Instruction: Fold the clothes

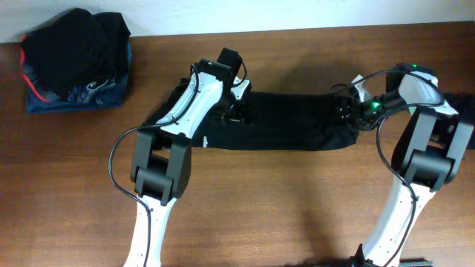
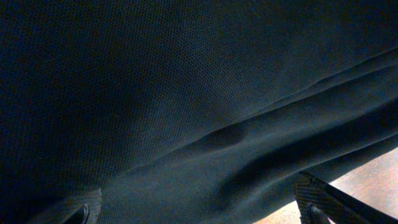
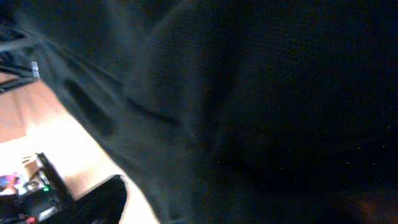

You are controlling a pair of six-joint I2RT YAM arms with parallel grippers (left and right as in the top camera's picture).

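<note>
Left gripper (image 1: 236, 113), spread wide, on black T-shirt (image 1: 297, 127) — stretched left to right.

Even light; clothes (image 1: 297, 122) murky, blurred close-up.

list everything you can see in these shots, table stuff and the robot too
T-shirt: one, black, spread as a long strip across the middle of the table
pile of clothes: one heap, black and blue with some red, top left of the overhead view
table: one, brown wood, under everything
wall: white strip along the far edge
left arm: one, white and black, reaching to the shirt's left part
right arm: one, white and black, at the shirt's right end
left pincer: open, over the fabric
right pincer: at the shirt's right edge, open or shut unclear
</note>
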